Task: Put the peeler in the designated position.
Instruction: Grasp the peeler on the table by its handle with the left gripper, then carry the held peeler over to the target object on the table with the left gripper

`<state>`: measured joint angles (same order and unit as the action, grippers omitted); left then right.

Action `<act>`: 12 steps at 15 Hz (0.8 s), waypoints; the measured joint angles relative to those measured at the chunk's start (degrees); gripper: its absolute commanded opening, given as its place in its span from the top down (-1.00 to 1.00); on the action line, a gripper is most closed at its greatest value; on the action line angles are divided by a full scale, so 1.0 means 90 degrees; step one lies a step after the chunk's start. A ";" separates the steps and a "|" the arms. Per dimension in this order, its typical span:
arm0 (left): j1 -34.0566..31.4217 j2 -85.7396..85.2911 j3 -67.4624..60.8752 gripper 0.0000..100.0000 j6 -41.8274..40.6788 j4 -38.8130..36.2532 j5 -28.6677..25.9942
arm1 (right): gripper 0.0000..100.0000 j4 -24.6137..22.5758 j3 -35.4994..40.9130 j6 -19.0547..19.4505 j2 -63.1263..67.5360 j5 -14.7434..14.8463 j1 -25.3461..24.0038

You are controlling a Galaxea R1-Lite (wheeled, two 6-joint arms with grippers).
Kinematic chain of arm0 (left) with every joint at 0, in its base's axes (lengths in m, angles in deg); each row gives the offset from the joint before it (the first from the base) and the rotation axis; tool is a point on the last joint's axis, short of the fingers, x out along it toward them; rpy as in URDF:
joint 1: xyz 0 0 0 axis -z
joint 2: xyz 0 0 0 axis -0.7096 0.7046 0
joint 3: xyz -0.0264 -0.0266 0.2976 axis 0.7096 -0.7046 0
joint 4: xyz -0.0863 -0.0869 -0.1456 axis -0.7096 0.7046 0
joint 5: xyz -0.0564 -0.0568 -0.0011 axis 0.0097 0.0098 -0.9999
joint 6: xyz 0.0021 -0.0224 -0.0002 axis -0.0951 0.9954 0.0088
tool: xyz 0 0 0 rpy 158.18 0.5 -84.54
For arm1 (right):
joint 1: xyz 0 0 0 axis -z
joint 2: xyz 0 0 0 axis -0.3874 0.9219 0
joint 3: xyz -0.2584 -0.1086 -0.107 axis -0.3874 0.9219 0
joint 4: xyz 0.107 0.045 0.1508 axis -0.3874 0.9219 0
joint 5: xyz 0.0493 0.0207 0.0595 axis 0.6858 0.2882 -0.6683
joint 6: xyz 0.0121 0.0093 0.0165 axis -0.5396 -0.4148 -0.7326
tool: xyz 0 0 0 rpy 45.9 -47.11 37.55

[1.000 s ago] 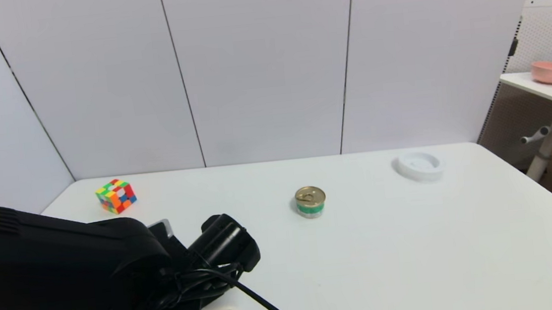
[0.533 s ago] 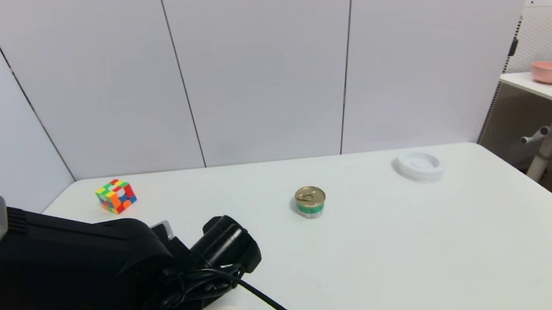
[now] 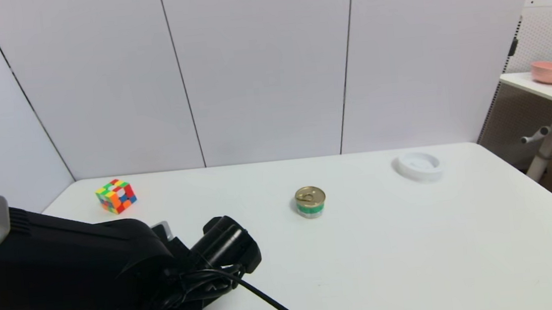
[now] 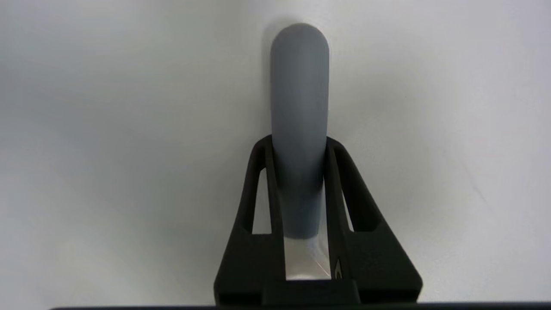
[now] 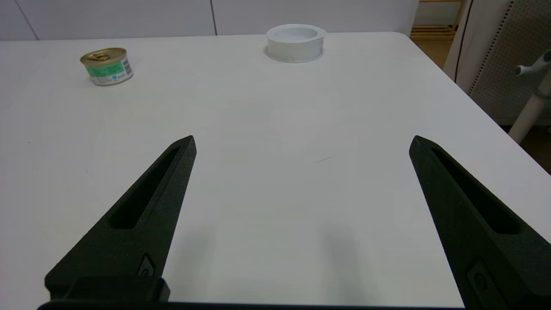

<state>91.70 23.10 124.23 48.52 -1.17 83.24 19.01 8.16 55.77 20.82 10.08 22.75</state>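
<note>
a: where's the peeler (image 4: 299, 107)?
b: near the table's (image 3: 392, 255) front left edge, under the left arm, its grey handle pinched between the 2 fingers of the left gripper (image 4: 297, 146).
a: and the right gripper (image 5: 301, 142)?
b: fingers spread wide, holding nothing, low over bare tabletop, facing the can (image 5: 106, 66) and dish (image 5: 295, 42).

Peeler (image 4: 299, 107) head partly hidden (behind left tool (image 4: 297, 144)).
</note>
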 measured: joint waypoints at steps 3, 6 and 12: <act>0.0000 -0.0018 -0.0016 1.00 0.0000 0.0005 -0.0003 | -1.00 0.0000 0.0000 0.0000 0.0000 0.0000 0.0000; -0.0022 -0.0107 -0.0007 1.00 -0.0004 0.0042 0.0034 | -1.00 0.0000 0.0000 -0.0003 0.0000 0.0000 0.0003; -0.1093 -0.0532 0.0851 1.00 -0.0750 0.0061 0.0536 | -1.00 0.0003 0.0000 0.0000 0.0000 0.0001 0.0005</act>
<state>81.86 18.31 131.88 41.76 -0.62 88.07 19.04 8.16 55.77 20.82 10.09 22.79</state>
